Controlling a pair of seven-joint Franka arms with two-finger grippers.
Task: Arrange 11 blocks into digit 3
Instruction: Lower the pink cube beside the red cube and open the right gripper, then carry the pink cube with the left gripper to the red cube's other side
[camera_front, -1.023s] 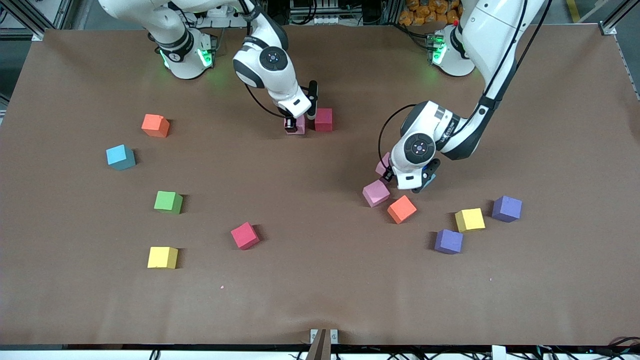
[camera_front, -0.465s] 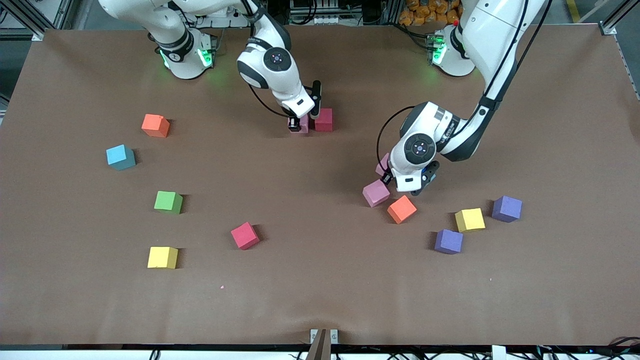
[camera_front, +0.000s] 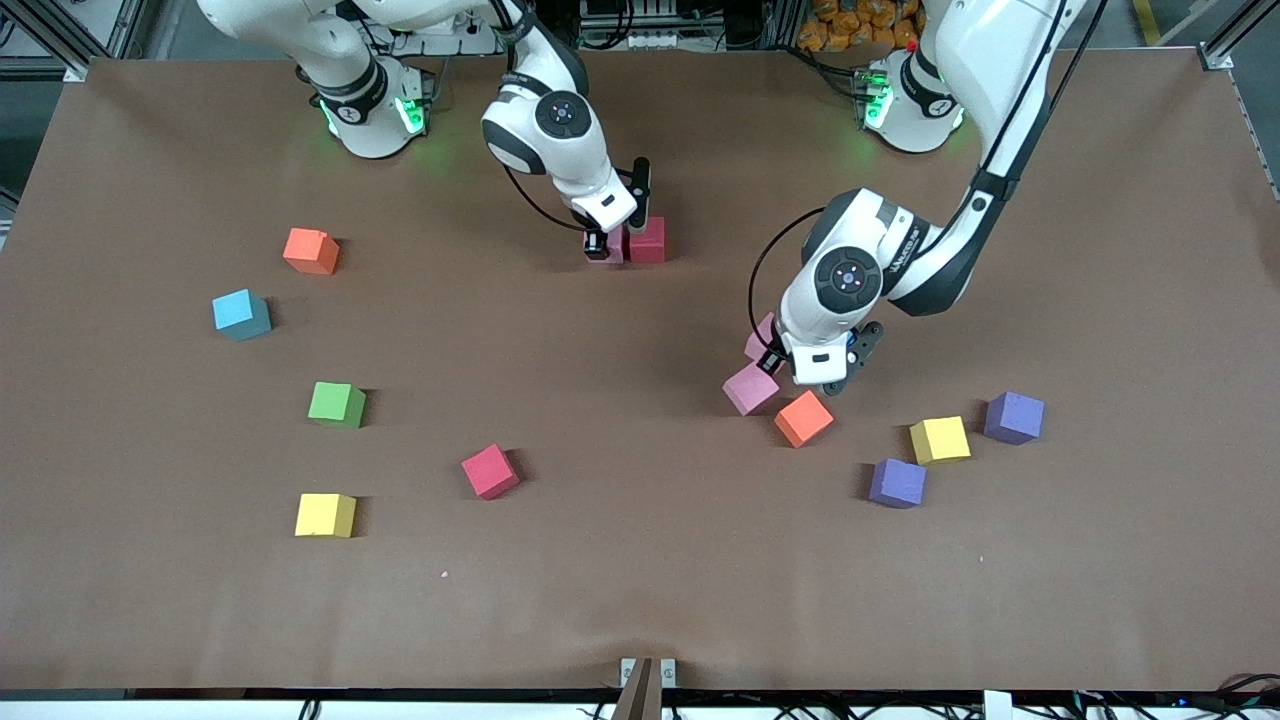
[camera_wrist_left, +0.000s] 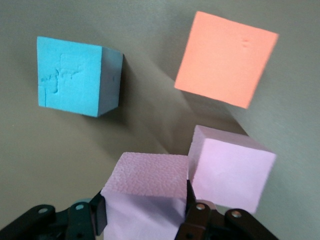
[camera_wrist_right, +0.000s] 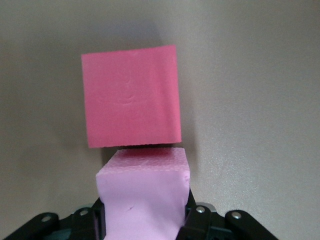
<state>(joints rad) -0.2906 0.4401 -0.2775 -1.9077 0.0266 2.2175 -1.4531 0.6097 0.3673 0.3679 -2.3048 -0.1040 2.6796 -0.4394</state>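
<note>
- The right gripper was clamped on a pink block, low at the table, just beside a red block near the robots' bases.
- The left gripper was clamped on a second pink block, low over the table.
- A third pink block touched the held one; an orange block lay just beside it, nearer the camera.
- In the left wrist view a blue block lay near the held one.
- Toward the left arm's end lay a yellow block and two purple blocks.
- Toward the right arm's end lay single orange, blue, green, yellow and red blocks, well apart.
- No digit was formed yet.
</note>
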